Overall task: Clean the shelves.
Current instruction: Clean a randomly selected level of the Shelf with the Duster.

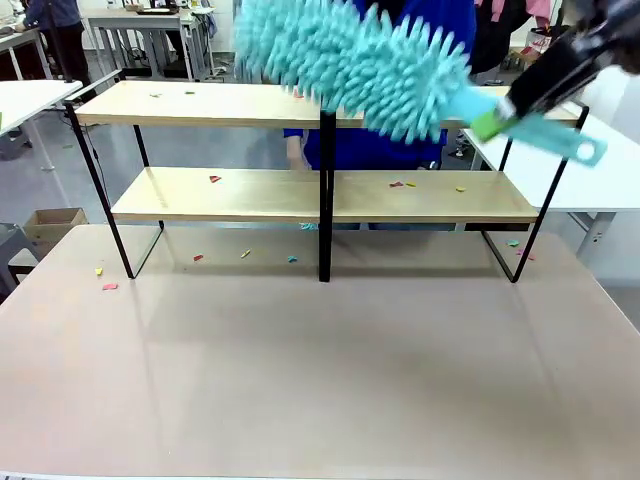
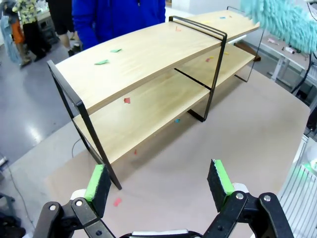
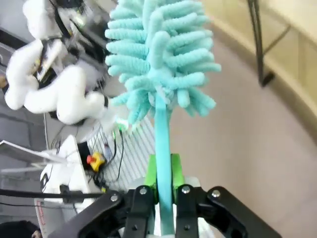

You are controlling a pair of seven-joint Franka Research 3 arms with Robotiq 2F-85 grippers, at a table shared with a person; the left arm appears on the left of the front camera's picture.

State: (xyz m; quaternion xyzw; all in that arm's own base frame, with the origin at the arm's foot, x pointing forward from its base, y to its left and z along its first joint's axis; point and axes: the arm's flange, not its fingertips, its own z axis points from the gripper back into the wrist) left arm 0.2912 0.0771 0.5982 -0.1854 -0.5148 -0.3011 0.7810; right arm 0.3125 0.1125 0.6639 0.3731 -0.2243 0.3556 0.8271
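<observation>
The shelves (image 1: 240,195) stand across the far half of the table, two light-wood boards on a thin black frame with a central post, and show again as the shelves (image 2: 148,54) in the left wrist view. Small coloured scraps (image 1: 214,179) lie on both boards. My right gripper (image 1: 492,122) is shut on the handle of a turquoise fluffy duster (image 1: 350,60), held above the top board's right half. The right wrist view has the duster (image 3: 158,64) rising from the shut green pads (image 3: 176,171). My left gripper (image 2: 157,182) hangs open over the table near the shelves' left end.
More scraps (image 1: 108,286) lie on the tan table (image 1: 320,370) under and in front of the shelves. A person in a blue top (image 1: 410,150) stands behind the shelves. A cardboard box (image 1: 55,225) sits on the floor at left, a white table (image 1: 600,170) at right.
</observation>
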